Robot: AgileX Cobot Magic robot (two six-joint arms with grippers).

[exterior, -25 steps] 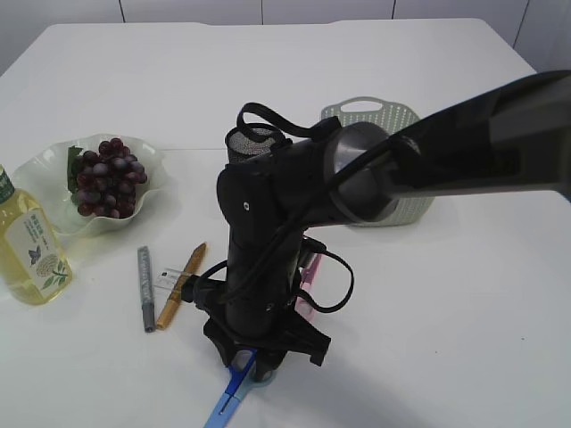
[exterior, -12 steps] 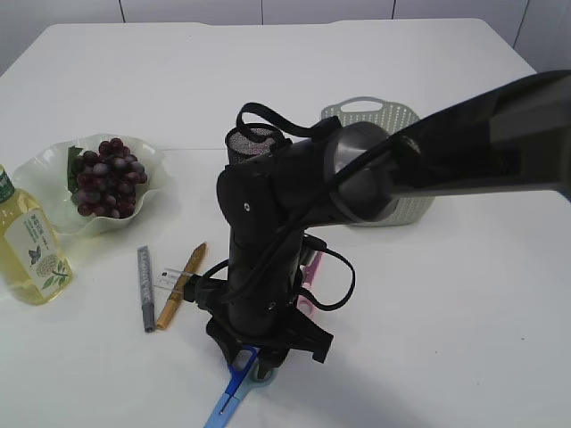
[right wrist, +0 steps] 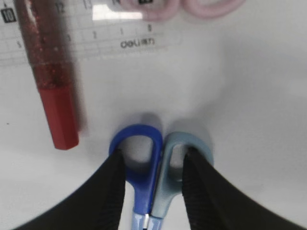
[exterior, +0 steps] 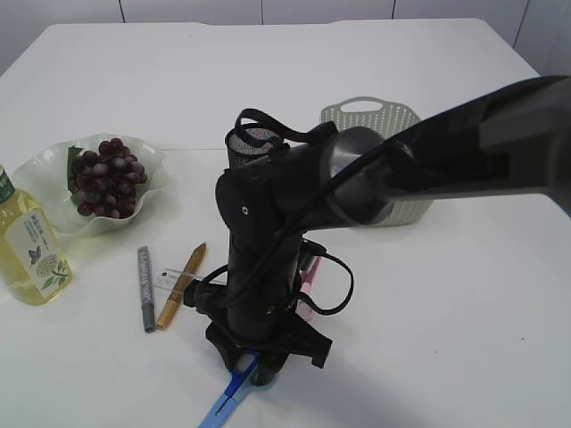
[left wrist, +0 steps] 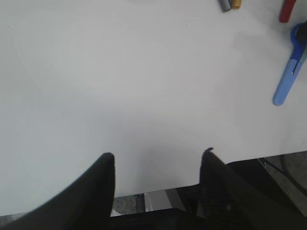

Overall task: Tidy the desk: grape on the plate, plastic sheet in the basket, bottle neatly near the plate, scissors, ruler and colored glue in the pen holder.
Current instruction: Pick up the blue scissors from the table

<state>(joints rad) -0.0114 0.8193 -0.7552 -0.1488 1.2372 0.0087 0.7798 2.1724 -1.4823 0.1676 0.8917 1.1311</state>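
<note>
Right gripper (right wrist: 152,177) jaws clasp the blue scissors (right wrist: 146,165) handles, red glue pen (right wrist: 48,72) at ten o'clock; left gripper (left wrist: 157,167) jaws wide over bare desk (left wrist: 120,72).

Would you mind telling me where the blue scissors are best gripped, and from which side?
Grip the blue scissors at the two handle loops, coming straight down from above. They lie flat on the table with the loops side by side, forming the thickest part; the blades are thin. The right gripper is already at the loops, its right finger inside the light-blue one. The red glue stick alongside leaves room.
</note>
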